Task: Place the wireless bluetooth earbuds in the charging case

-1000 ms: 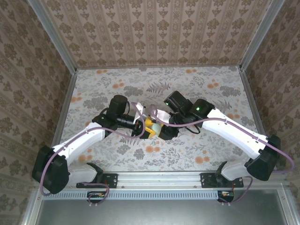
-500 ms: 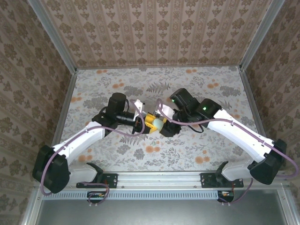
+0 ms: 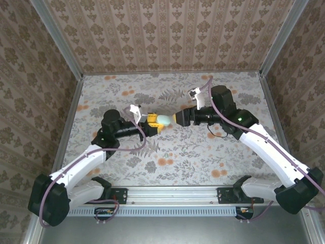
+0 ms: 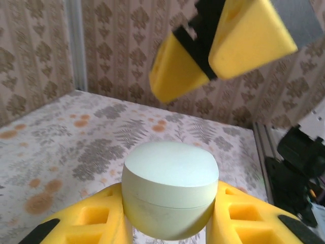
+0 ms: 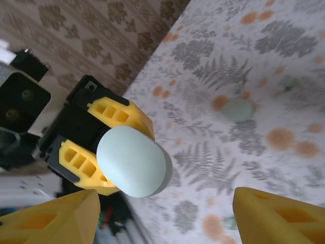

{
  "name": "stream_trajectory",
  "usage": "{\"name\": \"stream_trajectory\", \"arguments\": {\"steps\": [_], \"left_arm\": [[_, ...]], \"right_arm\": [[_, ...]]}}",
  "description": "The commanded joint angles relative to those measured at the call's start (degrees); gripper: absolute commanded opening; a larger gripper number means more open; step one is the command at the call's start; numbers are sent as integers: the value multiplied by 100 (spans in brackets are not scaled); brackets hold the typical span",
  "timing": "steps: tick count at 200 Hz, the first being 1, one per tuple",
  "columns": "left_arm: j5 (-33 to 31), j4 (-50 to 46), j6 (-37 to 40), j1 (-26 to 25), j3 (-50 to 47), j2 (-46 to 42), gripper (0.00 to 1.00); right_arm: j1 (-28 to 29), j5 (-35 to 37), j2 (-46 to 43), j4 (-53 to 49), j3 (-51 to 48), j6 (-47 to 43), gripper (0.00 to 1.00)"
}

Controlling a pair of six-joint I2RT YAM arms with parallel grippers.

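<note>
Charging case [image 3: 163, 120] in left hand [image 3: 155, 122]

A narrow gap separates the parted right end effector [image 3: 177, 118] from the charging case [image 3: 164, 120] clamped in the left end effector [image 3: 156, 122].

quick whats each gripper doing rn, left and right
Left gripper: closed on the charging case.
Right gripper: open, holding nothing, facing the case.
</note>
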Motion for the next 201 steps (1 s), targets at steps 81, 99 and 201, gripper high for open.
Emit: {"name": "stream_trajectory", "arguments": {"steps": [81,99,201], "left_arm": [[-634,1799,-1064,-267,-55,56,18],[-661,1855,-1099,-268,-34,148,18],[-173,1182,-822,72,181,257,55]], "right_arm": [[189,-1116,620,2137,-256,3020,68],[222,-1208,663,2280,-271,3191,59],[182,-874,579,3232,-759,4506,17]]}}
